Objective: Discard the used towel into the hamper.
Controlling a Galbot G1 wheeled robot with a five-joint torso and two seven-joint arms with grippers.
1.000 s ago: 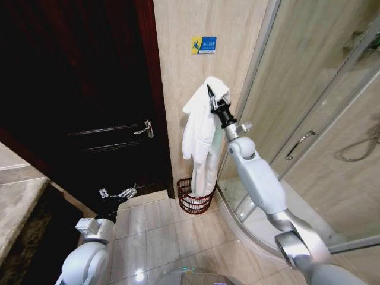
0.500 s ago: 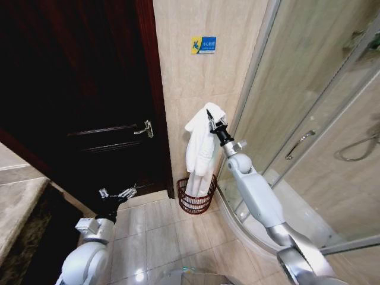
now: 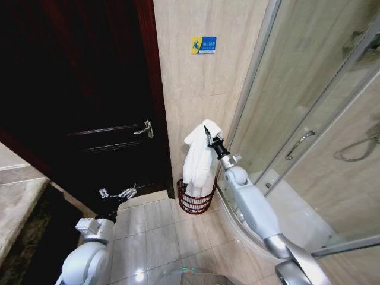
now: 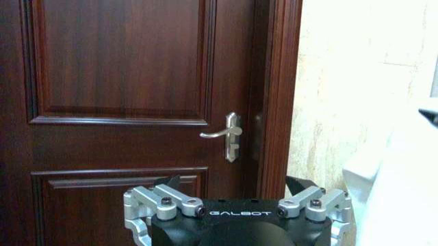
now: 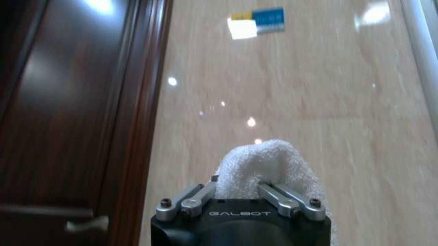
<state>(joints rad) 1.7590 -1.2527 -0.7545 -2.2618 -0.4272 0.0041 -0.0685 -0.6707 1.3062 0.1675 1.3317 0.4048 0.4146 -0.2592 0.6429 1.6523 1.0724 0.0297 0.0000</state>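
Your right gripper (image 3: pixel 207 136) pinches the white towel (image 3: pixel 196 157); its tail hangs into the hamper (image 3: pixel 194 202). Release is not yet done; the left gripper (image 3: pixel 119 194) idles low, fingers apart.

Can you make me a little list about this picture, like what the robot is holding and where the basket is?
Place: a bathroom corner between a dark wooden door and a glass shower.
Holding: right gripper is shut on the white towel.
Towel: hangs down, its lower end inside the hamper.
Hamper: on the tiled floor against the wall.
Other arm: left gripper is low near the door, open and holding nothing.
Sign: small blue and yellow sign on the wall above.
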